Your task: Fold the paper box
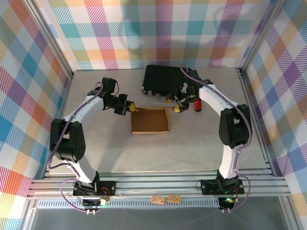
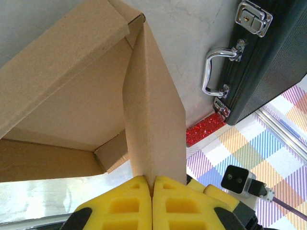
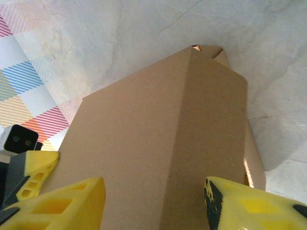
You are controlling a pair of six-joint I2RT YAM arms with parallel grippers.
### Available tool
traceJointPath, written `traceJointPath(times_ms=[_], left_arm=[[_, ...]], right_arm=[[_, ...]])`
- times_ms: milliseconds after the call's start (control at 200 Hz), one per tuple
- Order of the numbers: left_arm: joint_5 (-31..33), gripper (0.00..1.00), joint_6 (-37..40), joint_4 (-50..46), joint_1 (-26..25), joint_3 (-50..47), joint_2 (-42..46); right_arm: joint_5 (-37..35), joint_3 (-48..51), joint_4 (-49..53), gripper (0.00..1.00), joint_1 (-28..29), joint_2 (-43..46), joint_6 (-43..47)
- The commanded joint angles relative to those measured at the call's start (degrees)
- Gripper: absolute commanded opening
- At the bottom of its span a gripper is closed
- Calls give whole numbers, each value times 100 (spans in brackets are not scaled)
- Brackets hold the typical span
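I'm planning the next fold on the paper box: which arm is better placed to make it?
Right, probably. The left claw is shut on an upright panel of the paper box, steadying it. The right claw stands open astride another panel, free to act.

Left wrist view: box point(image 2: 72, 96) cropped left of and beyond the left gripper point(image 2: 152, 181); case point(image 2: 273, 72) cropped to its right; red glittery thing point(image 2: 204, 129) past the pinched flap, mostly hidden behind flap and case.

Right wrist view: near part of box cropped between the fingers of the right gripper point(image 3: 153, 191); contact with pads impossible to tell.

Overhead: two tan bits point(image 1: 165, 199) on the near rail, too small to identify.
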State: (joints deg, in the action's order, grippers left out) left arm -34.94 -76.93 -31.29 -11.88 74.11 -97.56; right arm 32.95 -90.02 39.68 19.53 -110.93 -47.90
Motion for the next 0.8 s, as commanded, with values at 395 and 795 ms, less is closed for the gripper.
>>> traceJointPath(times_ms=[395, 795], left_arm=[[-146, 0, -330, 398, 34, -322, 182], [-402, 0, -621, 466, 132, 60, 521]], right_arm=[[-84, -159, 310, 51, 361, 247, -369], [-224, -1433, 1621, 54, -70, -218, 985]])
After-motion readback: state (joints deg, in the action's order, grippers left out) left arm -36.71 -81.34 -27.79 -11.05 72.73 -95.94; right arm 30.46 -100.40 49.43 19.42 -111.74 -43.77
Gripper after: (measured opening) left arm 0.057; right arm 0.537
